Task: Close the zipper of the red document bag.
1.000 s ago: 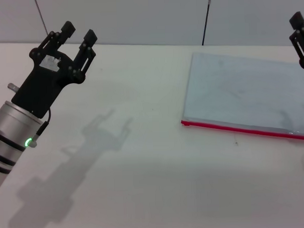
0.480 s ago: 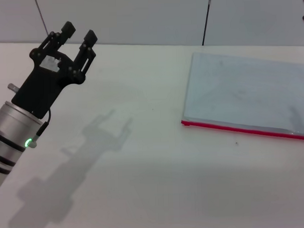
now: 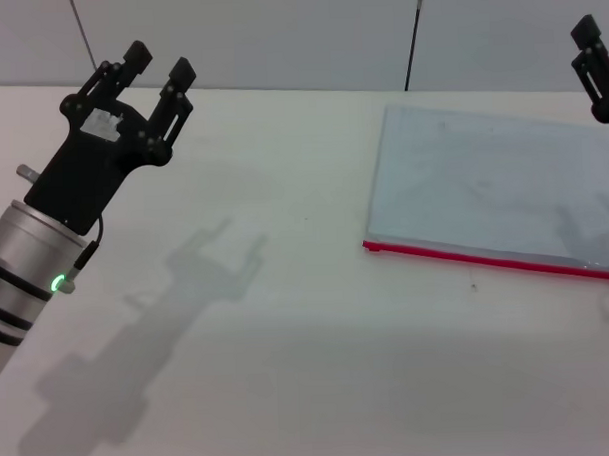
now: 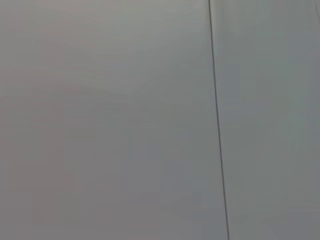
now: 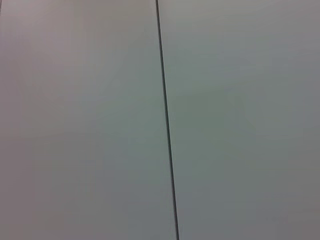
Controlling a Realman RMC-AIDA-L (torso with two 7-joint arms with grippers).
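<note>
With the red document bag (image 3: 494, 196) flat at right, left gripper (image 3: 156, 75) spread empty at upper left, right gripper (image 3: 596, 68) unreadable at the right edge, whoever pulls should pin the red edge.

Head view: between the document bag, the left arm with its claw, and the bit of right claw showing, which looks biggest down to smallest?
1. Document bag
2. Left arm with its claw, inflated by nearness to the camera
3. Right claw, mostly cut off

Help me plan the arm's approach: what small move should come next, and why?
Probably lower the right end effector toward the document bag's red zipper edge. It hangs above the bag's far right side, apart from it. Whether the zipper is shut cannot be told, so look for the pull there.
</note>
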